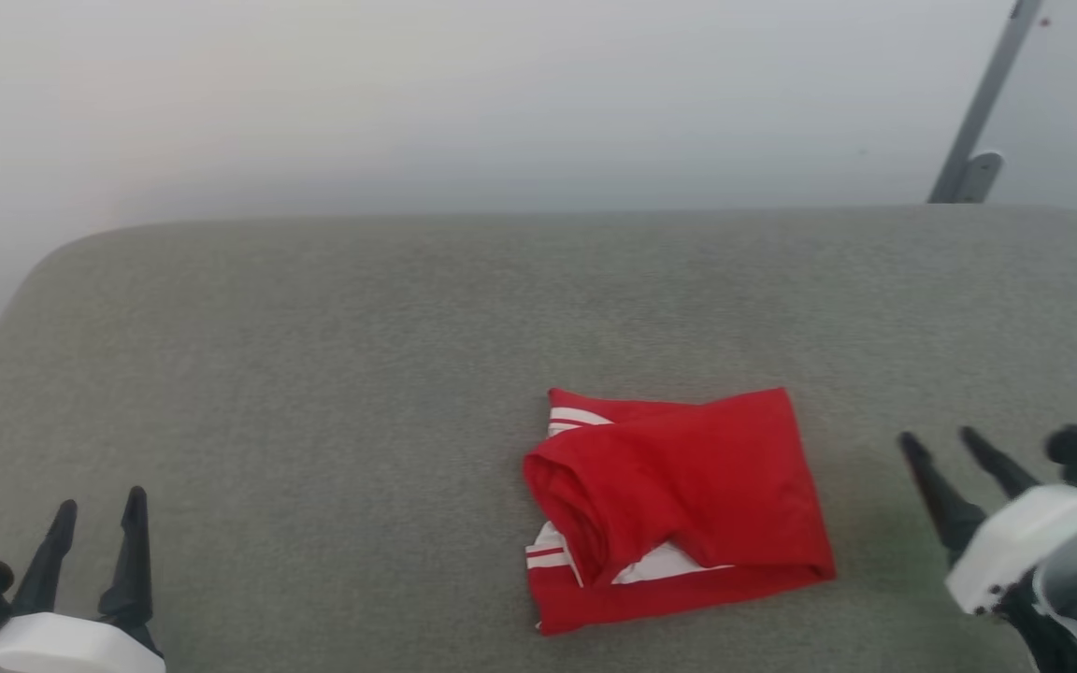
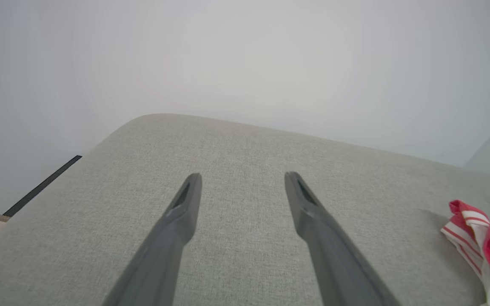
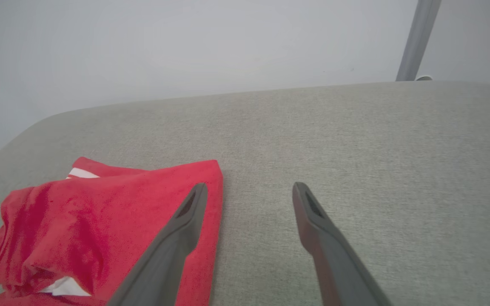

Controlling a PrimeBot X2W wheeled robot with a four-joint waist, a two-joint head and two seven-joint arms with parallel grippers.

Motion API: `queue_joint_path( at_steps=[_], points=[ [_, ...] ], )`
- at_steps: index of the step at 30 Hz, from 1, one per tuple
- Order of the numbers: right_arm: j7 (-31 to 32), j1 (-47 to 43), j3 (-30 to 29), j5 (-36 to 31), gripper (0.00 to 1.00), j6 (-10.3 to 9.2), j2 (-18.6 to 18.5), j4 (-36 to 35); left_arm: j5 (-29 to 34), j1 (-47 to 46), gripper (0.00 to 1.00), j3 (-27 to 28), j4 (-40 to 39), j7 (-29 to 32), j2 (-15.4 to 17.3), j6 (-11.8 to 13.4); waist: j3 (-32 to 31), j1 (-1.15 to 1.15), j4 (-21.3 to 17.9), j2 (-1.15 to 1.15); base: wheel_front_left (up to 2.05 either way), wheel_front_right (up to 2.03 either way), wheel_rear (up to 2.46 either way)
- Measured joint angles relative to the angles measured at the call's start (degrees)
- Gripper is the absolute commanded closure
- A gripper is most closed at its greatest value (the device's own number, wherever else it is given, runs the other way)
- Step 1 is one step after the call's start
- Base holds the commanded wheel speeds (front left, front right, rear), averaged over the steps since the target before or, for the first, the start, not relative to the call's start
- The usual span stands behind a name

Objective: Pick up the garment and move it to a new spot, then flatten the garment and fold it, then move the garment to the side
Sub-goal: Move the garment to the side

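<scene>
You face a pale wall (image 1: 501,93) behind a wide grey cushion (image 1: 314,355) with rounded corners. Your garment (image 1: 679,505) lies on the cushion, right of centre and toward the near edge. It is bunched and roughly folded, red cloth on top, with white lining and white stripes showing along its left side and near edge. Nothing holds it.

Your right gripper (image 1: 939,435) hangs near the garment's right side, apart from it, its 2 fingers spread wide and empty. In the right wrist view, 1 finger (image 3: 172,238) crosses in front of the garment's (image 3: 100,221) edge, and you cannot tell contact there.

Your left gripper (image 1: 101,498) hangs at the near left, well apart from the garment, also spread wide and empty over bare cushion. Its wrist view catches the garment (image 2: 483,242) at the far right edge.

A thin grey pole (image 1: 983,112) rises slanted behind the cushion at upper right
</scene>
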State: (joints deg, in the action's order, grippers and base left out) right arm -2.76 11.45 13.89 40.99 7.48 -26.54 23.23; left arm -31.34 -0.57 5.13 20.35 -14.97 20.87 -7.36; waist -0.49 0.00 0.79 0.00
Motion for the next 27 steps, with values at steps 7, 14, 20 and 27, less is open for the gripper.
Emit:
queue_joint_path(
  at_steps=[7,14,20,27],
  points=[
    [7.2,3.3,6.0,2.4,0.0,0.0,-0.3,-0.3,-0.1,-0.2,0.0,-0.9,0.1,0.0,-0.5,0.0,0.7,0.0,2.8,0.0,0.0,0.0,0.0],
    [18.2,6.2,8.3,4.2,0.0,0.0,-1.5,2.2,-0.1,-0.9,0.0,-1.9,0.2,0.0,-1.4,0.0,2.3,0.0,5.7,0.0,0.0,0.0,0.0],
    [29.7,9.0,8.4,4.1,0.0,0.0,-2.3,4.7,-0.4,-2.0,0.0,-2.4,0.3,0.0,-2.1,0.0,4.4,0.0,7.6,0.0,0.0,0.0,0.0],
    [40.9,12.0,6.9,4.2,0.0,0.0,-1.0,5.5,-0.4,-3.8,0.0,-3.2,0.2,0.0,-3.2,0.0,7.9,0.0,9.2,0.0,0.0,0.0,0.0]
  ],
)
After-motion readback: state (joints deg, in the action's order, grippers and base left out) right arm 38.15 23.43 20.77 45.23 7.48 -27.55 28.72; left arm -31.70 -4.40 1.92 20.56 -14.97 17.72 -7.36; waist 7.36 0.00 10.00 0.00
